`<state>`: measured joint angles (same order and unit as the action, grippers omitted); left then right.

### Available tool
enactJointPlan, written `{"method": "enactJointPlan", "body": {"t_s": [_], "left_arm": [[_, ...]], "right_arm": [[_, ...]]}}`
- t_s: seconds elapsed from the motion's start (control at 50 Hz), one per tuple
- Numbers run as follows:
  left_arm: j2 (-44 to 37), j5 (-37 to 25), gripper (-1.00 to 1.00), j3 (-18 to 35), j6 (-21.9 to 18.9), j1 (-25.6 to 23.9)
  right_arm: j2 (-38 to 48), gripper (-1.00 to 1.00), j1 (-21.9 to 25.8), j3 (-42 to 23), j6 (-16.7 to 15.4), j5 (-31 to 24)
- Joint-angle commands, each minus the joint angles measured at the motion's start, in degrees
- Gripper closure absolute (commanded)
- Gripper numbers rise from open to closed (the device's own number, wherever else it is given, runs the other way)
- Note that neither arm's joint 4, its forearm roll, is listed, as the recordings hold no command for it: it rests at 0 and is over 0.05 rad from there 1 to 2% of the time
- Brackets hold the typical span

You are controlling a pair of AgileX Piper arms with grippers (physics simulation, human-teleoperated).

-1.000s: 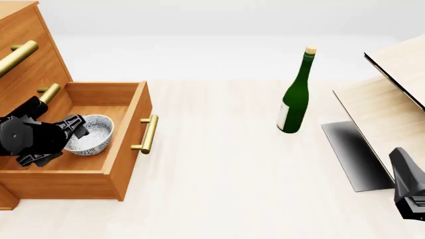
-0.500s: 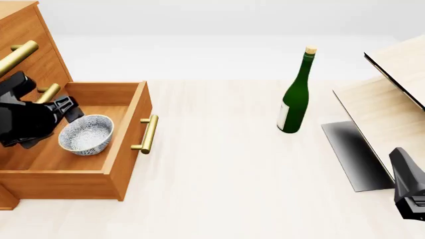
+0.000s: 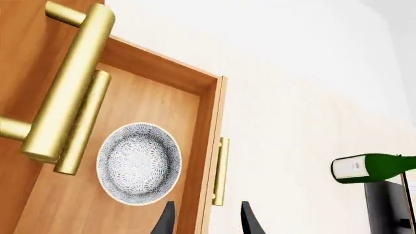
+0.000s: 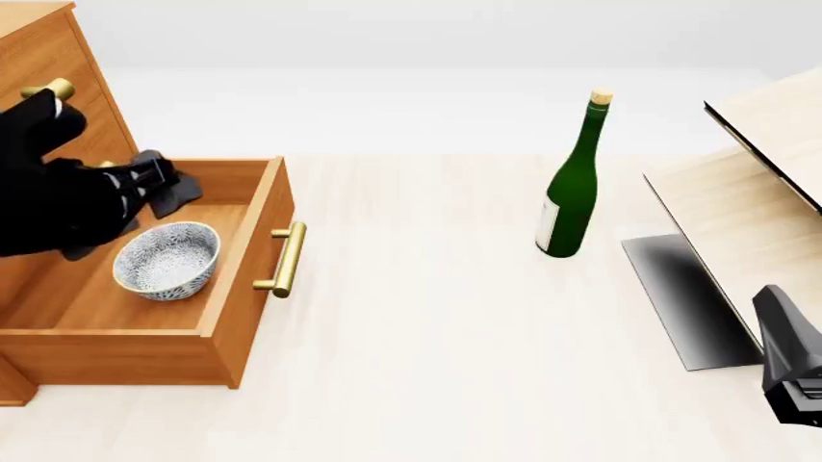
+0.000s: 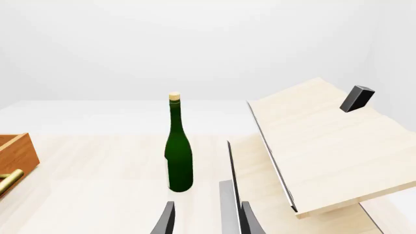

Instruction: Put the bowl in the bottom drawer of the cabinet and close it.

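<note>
With the bowl down: the bowl [image 4: 166,260] sits upright on the floor of the bottom drawer [image 4: 244,298], near its front panel, touching no wall that I can see.
Step in hand: judged from this, placing is done and closing is what remains; the drawer stands pulled well out of the cabinet [image 4: 45,106].
Left tool [image 4: 157,188]: empty, above the back of the drawer and clear of the bowl; in the left wrist view its fingertips [image 3: 165,222] stand apart with nothing between them.
Right tool [image 5: 202,219]: idle at the near right of the tabletop [image 4: 437,337], fingertips apart, gripping nothing.
Doing it well: lift clear of the drawer walls first, then come round to the front panel and push squarely on or just beside the brass handle [image 4: 283,260]; an off-centre push could skew the box in its runners.
Pace: a steady push seems wise, as a sharp stop may slide the bowl.
Edges: the upper drawers' handles [image 3: 68,83] jut out over the open box, so the arm's way up is tight on the cabinet side.
Open room: the tabletop in front of the handle is bare; the green bottle [image 4: 572,183] and the pale slanted board [image 4: 757,192] stand well apart to the right.
</note>
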<state>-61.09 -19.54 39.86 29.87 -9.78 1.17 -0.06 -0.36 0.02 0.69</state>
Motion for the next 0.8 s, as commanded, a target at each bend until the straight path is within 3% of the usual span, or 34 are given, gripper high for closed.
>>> {"method": "enactJointPlan", "body": {"t_s": [0.02,0.4,0.8], "left_arm": [[5.3,-3.8,-1.0,-0.3,0.6,-6.0],[6.5,-4.3,-1.0,0.7,0.0,-16.1],[0.1,2.9,-1.0,-1.0,2.7,-24.3]], "right_arm": [[0.0,-1.0,0.0,0.0,0.0,0.0],[0.0,-1.0,0.0,0.0,0.0,0.0],[0.0,-1.0,0.0,0.0,0.0,0.0]]}}
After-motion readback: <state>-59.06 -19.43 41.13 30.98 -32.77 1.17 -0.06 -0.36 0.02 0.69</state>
